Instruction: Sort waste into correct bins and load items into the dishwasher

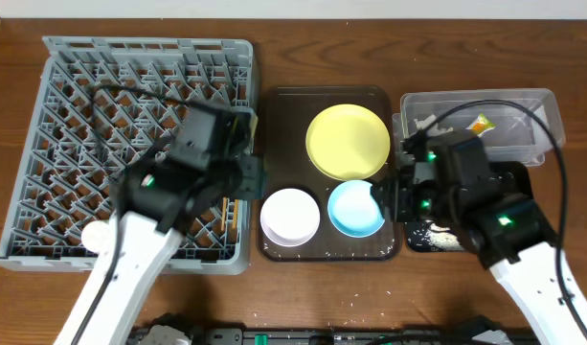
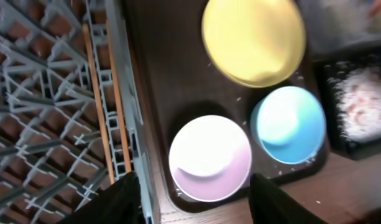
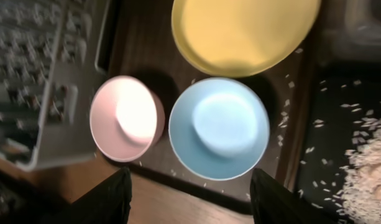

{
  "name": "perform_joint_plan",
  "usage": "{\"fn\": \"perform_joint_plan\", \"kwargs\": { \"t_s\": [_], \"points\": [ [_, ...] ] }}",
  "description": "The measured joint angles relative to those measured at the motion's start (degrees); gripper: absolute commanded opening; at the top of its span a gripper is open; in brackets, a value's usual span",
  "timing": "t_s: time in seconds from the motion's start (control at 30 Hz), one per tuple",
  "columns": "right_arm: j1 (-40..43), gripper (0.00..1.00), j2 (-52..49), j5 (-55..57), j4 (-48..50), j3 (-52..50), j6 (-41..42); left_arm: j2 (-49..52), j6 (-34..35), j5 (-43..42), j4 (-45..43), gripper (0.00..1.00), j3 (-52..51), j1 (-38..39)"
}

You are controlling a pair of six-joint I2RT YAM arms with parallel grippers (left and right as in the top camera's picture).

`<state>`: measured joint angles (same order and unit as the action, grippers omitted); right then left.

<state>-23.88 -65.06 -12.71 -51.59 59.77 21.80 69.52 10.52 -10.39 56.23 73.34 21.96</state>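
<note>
Wood-grain table (image 1: pixel 303 292) bears a grey lattice rack (image 1: pixel 73 115) and round yellow plate (image 1: pixel 348 140).

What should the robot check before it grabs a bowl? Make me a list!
1. Left hand open and empty: ok.
2. Right hand open and empty: ok.
3. White bowl right under the left hand, nothing inside: ok.
4. Light blue bowl right under the right hand, looks empty: ok.
5. Chopsticks lying in the dish rack: ok.
6. All rice in the black tray: not ok, a few rice grains lie on the brown tray.
</note>
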Motion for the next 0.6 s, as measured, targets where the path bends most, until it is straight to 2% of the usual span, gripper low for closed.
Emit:
{"fn": "perform_joint_plan", "kwargs": {
  "t_s": [0.2,0.37,0.47,0.6],
  "points": [
    [-5.11,0.56,-7.85,2.71,1.09,-0.02,-1.09,-7.87,-0.02,-0.24,1.38,0.65,0.00,0.02],
    [-9.51,0.51,-14.58,4.13,6.45,-0.15,-2.36,-10.25,0.00,-0.24,2.95,0.68,0.00,0.00],
    [-11.10,0.52,-18.05,4.46,8.37,-0.17,-2.54,-10.27,0.11,-0.22,3.65,0.83,0.00,0.02],
    [-11.74,0.50,-21.42,4.81,11.91,-0.28,-2.16,-10.27,-0.04,-0.24,5.22,0.85,0.00,0.00]
  ]
}}
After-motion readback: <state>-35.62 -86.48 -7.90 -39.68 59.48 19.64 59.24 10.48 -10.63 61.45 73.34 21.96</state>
